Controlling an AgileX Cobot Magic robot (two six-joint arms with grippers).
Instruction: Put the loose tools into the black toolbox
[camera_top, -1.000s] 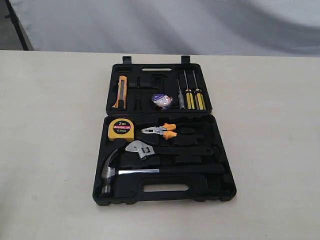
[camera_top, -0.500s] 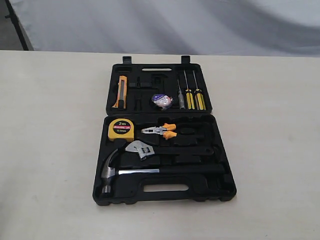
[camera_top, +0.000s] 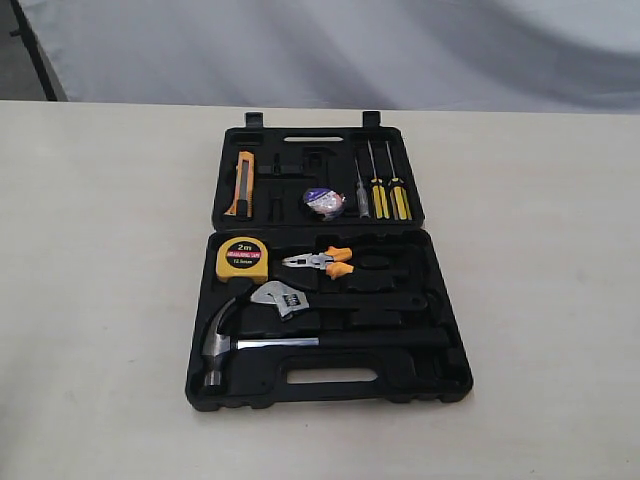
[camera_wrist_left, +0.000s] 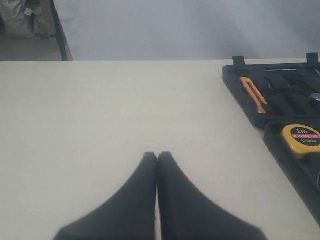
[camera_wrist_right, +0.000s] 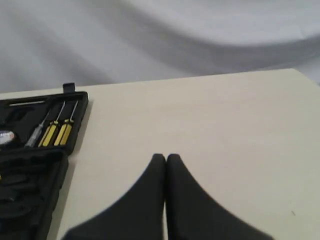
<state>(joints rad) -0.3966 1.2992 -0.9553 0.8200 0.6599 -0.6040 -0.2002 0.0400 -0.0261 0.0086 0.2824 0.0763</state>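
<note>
The black toolbox (camera_top: 445, 345) lies open in the middle of the table, both halves flat. In its near half rest the chrome claw hammer (camera_top: 225, 345) with its black handle and, above it, the adjustable wrench (camera_top: 283, 297) with a silver jaw. The wrapped tape roll (camera_top: 323, 202) sits in the far half. Neither gripper shows in the exterior view. My left gripper (camera_wrist_left: 158, 155) is shut and empty over bare table beside the toolbox (camera_wrist_left: 246, 102). My right gripper (camera_wrist_right: 166, 157) is shut and empty over bare table on the other side of the toolbox (camera_wrist_right: 75, 135).
A yellow tape measure (camera_top: 242, 259) and orange-handled pliers (camera_top: 322, 263) lie in the near half. An orange utility knife (camera_top: 241, 185) and yellow-handled screwdrivers (camera_top: 388, 196) sit in the far half. A pale wall runs behind the table's far edge.
</note>
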